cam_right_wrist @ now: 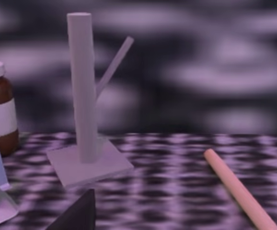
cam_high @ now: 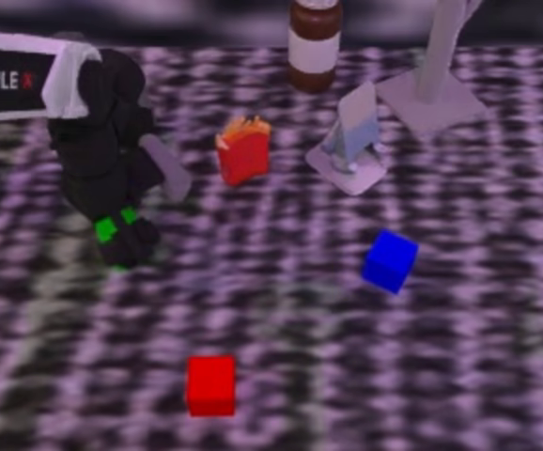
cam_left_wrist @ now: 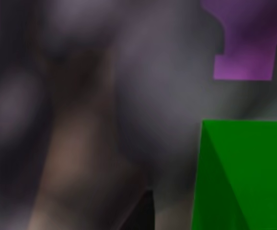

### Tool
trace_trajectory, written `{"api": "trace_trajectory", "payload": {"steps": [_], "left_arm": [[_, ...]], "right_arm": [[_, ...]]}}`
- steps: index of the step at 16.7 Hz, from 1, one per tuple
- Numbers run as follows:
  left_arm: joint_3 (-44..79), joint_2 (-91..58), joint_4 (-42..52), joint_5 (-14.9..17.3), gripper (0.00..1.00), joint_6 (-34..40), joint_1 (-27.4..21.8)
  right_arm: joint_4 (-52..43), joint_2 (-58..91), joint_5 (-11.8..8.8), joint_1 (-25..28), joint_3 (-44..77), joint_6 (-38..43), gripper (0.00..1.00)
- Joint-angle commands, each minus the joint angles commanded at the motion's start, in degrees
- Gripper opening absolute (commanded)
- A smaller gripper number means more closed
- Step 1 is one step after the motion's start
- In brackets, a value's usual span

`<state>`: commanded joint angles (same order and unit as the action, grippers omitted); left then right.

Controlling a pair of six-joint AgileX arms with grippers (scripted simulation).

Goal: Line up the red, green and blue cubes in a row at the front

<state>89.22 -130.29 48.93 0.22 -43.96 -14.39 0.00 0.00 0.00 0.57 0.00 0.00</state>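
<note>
The red cube sits near the table's front, left of centre. The blue cube lies at mid-table right, turned at an angle. My left gripper hangs straight over the green cube, so only green slivers show beside it. In the left wrist view the green cube fills one side. One dark finger stands beside it with a gap between them, and the jaws are open. My right arm is out of the top view. One of its fingers shows over bare table, spread wide.
A red carton with a jagged orange top stands behind the middle. At the back are a brown jar, a grey post on a square base and a pale figure on a small plate. A pink rod lies near the right arm.
</note>
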Motion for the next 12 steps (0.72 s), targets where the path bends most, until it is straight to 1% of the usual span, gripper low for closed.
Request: {"api": "trace_trajectory", "payload": {"steps": [5, 6, 12], "left_arm": [[0.0, 0.0, 0.0, 0.0, 0.02, 0.0, 0.0], [0.0, 0.0, 0.0, 0.0, 0.00, 0.0, 0.0], [0.0, 0.0, 0.0, 0.0, 0.00, 0.0, 0.0]], "right_arm": [[0.0, 0.0, 0.0, 0.0, 0.0, 0.0, 1.00], [0.0, 0.0, 0.0, 0.0, 0.0, 0.0, 1.00], [0.0, 0.0, 0.0, 0.0, 0.0, 0.0, 1.00]]}}
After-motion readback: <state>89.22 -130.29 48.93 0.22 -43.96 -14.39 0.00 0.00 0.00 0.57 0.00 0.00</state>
